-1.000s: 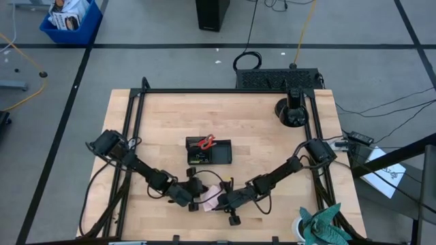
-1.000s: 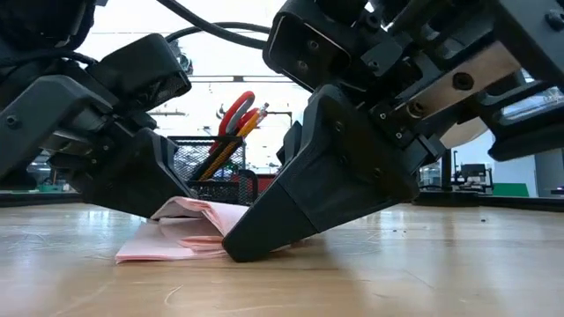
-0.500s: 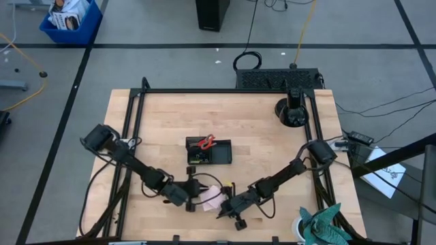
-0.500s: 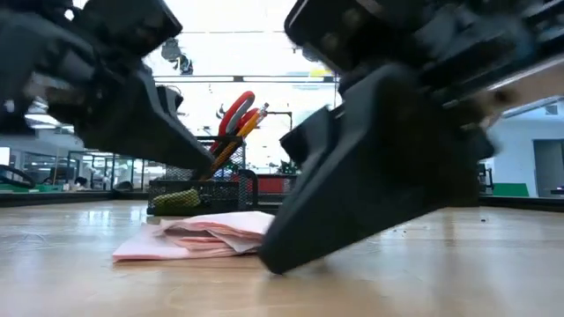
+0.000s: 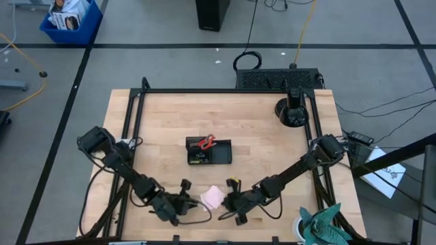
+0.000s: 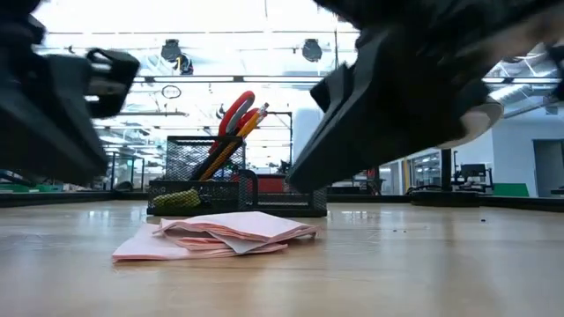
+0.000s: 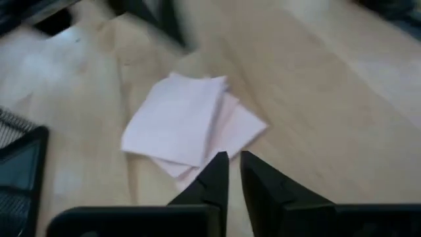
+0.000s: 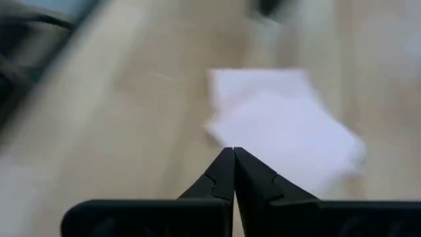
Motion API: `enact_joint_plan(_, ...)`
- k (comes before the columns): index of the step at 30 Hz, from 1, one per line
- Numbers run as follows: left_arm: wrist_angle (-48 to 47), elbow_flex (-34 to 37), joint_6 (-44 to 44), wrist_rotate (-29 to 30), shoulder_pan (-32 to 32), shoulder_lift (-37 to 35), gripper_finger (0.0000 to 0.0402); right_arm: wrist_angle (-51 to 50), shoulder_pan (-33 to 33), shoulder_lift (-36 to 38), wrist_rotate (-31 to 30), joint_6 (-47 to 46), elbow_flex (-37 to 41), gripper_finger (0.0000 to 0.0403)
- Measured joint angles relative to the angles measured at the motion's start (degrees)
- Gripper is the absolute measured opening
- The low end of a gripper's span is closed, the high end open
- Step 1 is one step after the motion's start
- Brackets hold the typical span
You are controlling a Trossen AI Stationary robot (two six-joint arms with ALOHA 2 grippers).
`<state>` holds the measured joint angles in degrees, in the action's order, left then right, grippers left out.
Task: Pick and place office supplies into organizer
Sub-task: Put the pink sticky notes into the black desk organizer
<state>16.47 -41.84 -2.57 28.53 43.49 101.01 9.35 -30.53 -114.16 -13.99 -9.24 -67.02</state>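
Left gripper [image 7: 229, 172]: low over the table near its front edge, jaws nearly together with only a thin slit between the tips, holding nothing.
Pink sticky-note pad [image 5: 212, 198]: flat on the wood between the two grippers, just ahead of the left jaws and just ahead of the right jaws, touching neither; its sheets are fanned and ruffled, top leaves lifted at one edge.
Right gripper [image 8: 233, 168]: on the pad's other side, jaws pressed fully together and empty, tips aimed at the pad's near edge.
Organizer [image 5: 221, 157]: well beyond both sets of jaws, toward the table's middle; red-handled scissors [image 6: 233, 113] and orange pencils [image 6: 249, 122] stand upright in its mesh cup.
Step in hand: judged to be the pad's pick-up, not yet achieved; neither gripper has it.
Next move calls for: one gripper to spread its jaws, slip one finger under a raised edge and pinch the whole stack, since loose leaves may slide or peel apart; then carry it over to a free compartment.
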Motion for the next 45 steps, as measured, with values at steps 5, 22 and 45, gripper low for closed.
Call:
enact_joint_plan(5,-0.89,0.00,1.42,-1.46,1.71,0.00,0.0106,-3.71,1.73,0.64,-3.82,-2.11,0.00,0.0018)
enact_joint_plan(22,-2.18,-3.93,24.48,3.78,1.50,6.46,0.0270,-13.29,6.14,0.64,-4.03,-12.47,-0.04,0.0072)
enact_joint_plan(45,-8.92,-8.62,27.02,-0.57,-3.57,10.00,0.0271,-6.98,5.42,0.64,0.74,-9.48,-0.04,0.0059)
